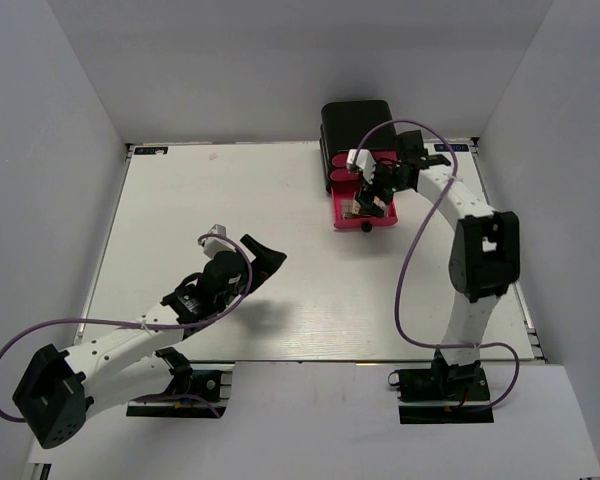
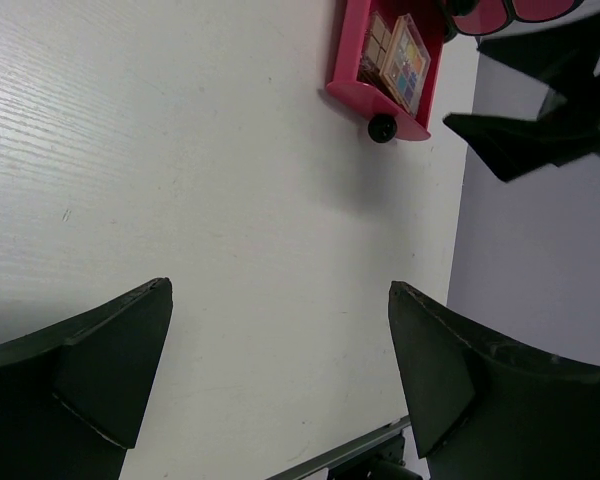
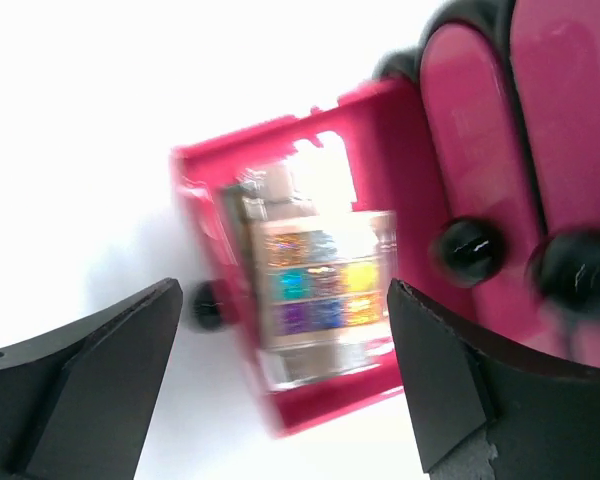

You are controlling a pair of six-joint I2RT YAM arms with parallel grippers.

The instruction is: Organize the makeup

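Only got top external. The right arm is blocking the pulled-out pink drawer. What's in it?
Observer: In the right wrist view, a small square multicolour palette lies flat inside the pink drawer.
Operator: Is the right gripper holding it?
Observer: No. The right gripper has its jaws wide apart above the palette, with nothing clamped between them.
Operator: Anything else in there?
Observer: The left wrist view shows a brown palette lying right beside the multicolour one in the same drawer.
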